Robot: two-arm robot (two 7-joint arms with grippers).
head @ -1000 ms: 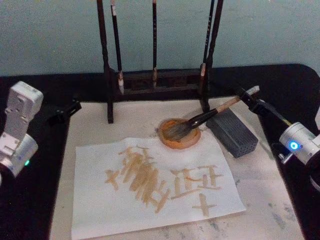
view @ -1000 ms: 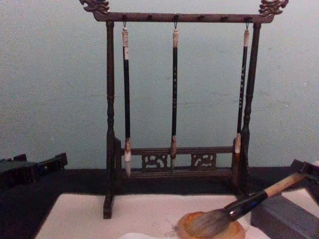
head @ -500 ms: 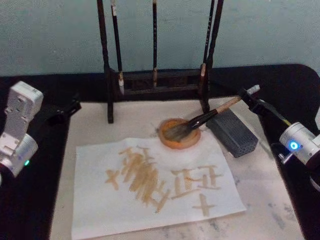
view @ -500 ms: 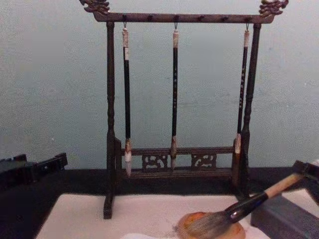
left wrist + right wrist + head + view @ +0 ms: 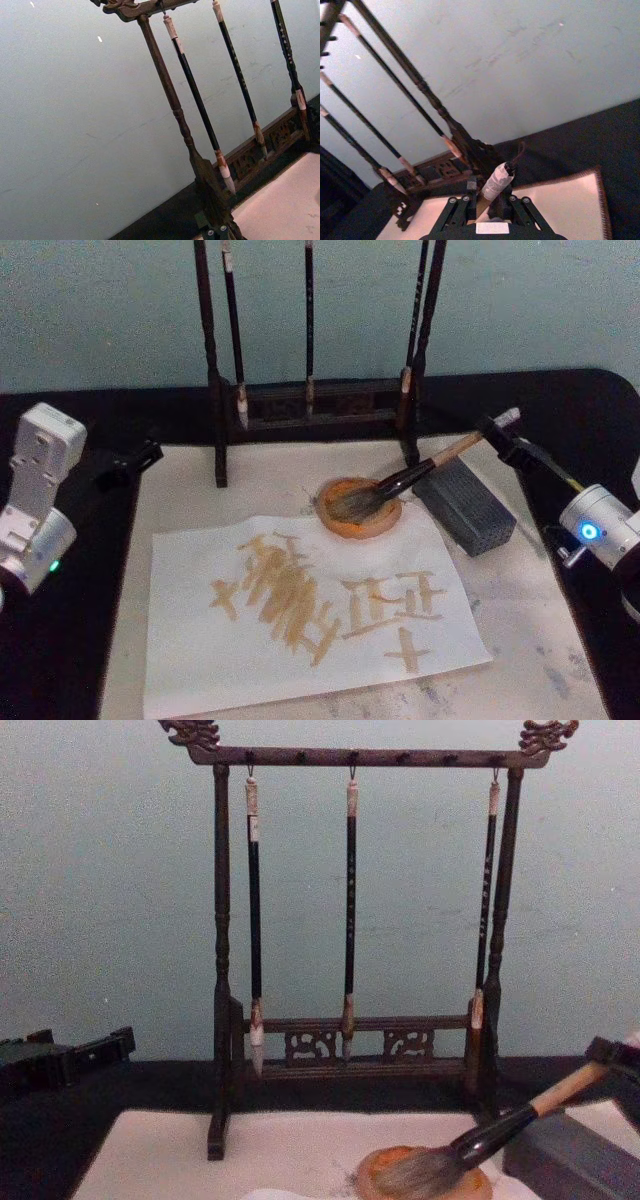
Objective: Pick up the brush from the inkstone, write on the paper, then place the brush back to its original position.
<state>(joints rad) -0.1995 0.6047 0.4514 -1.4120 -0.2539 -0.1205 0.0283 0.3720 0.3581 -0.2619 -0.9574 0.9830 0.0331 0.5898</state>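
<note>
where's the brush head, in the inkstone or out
In: bristles of the brush rest on the inkstone, handle slanting to the right hand.

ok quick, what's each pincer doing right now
left pincer: parked off to the left, wide open
right pincer: shut on the handle end of the brush

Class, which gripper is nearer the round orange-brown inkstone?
Right. The right gripper grips the large tan-handled brush just right of the inkstone; the left gripper rests far to its left.
</note>
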